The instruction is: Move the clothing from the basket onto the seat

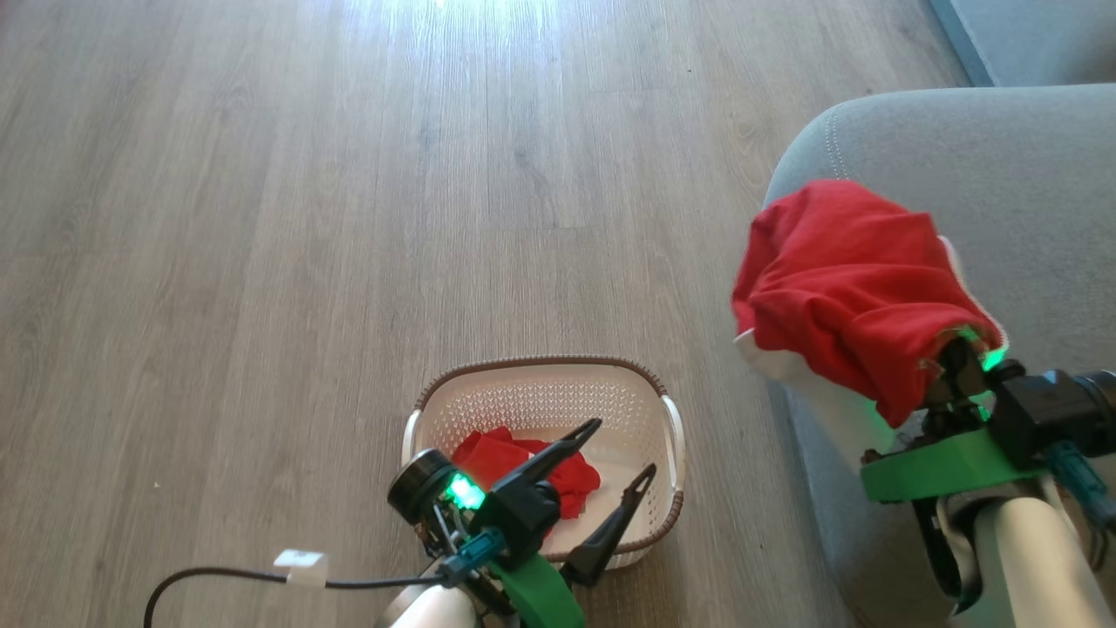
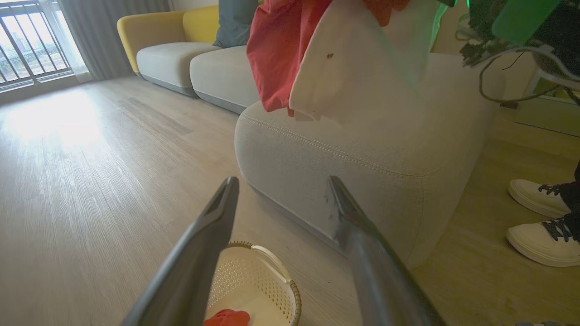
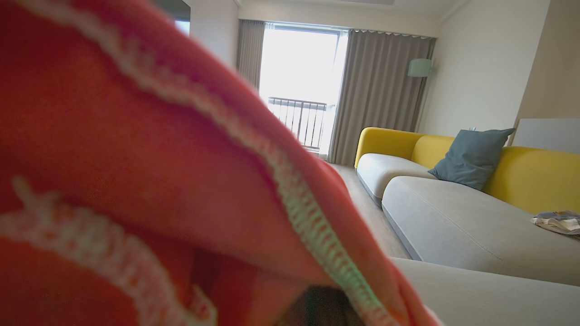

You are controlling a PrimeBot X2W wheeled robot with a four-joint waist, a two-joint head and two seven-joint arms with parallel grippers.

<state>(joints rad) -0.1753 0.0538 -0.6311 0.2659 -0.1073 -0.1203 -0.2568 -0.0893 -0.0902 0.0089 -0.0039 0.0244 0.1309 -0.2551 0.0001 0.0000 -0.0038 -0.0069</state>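
Red garment clamped in right gripper over seat, three o'clock; left gripper spread apart above basket, six o'clock.

A cream perforated basket with a brown rim stands upright on the floor at 6 o'clock; one crumpled red garment lies inside. A second garment, red with white lining, hangs lifted at 3 o'clock over the rounded corner of the grey seat.
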